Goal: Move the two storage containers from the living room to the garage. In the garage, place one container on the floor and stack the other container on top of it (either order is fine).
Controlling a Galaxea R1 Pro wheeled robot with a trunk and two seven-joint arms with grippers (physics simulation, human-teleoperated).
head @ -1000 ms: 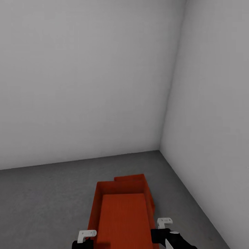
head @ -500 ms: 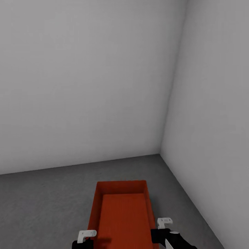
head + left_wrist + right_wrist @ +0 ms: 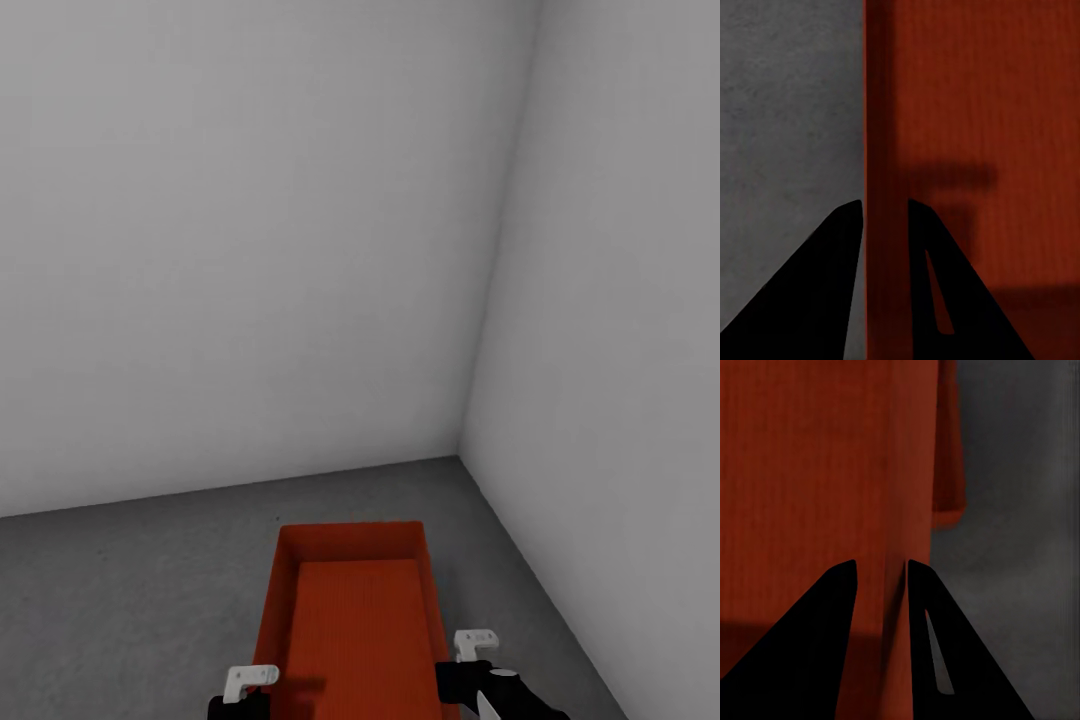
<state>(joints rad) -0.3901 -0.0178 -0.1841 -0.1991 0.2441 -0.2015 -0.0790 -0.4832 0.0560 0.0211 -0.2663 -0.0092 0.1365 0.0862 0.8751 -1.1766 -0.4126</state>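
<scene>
My left fingers (image 3: 885, 217) pinch the left long wall of the upper container (image 3: 355, 620): in the left wrist view one dark finger sits outside the wall, over the floor (image 3: 787, 112), and the other inside, over the ribbed bottom. My right fingers (image 3: 881, 577) pinch the opposite long wall the same way, one finger inside the bin and one outside it. In the head view both pairs of fingers, left (image 3: 250, 685) and right (image 3: 470, 650), sit at the near end of the bin, one on each side, with the open orange-red interior stretching away between them.

Just past my right fingers, on the outer side of the wall I hold, the right wrist view shows a second orange-red edge sticking out; this is the lower container (image 3: 949, 472), lying under the one I grip and only slightly out of line with it. I cannot tell whether the two touch.

Beyond the far end of the bin the dark speckled floor of the garage (image 3: 130, 570) runs on to two plain pale grey walls (image 3: 250, 250) that meet in a corner ahead and to the right of my fingers.
</scene>
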